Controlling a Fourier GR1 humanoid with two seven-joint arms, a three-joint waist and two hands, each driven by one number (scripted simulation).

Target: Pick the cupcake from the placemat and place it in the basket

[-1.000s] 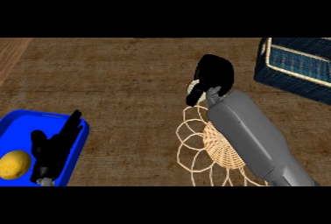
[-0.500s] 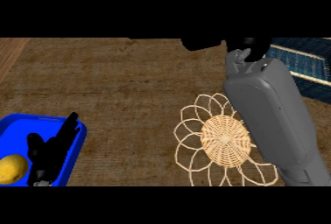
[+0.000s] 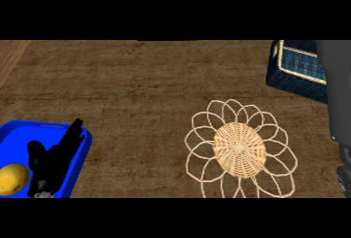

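The counter [image 3: 137,83] looked like matt grained wood, the placemat [image 3: 240,148] and dark basket [image 3: 296,65] woven wicker, the blue tray [image 3: 21,130] smooth glossy plastic.

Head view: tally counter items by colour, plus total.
Blue: 2, the tray and the dark blue basket
Tan wicker: 1, the flower-shaped placemat
Yellow: 1, the round fruit in the tray
Total: 4
No cupcake shows. The left hand rests open over the tray; the right hand is out of view, only its forearm shows.
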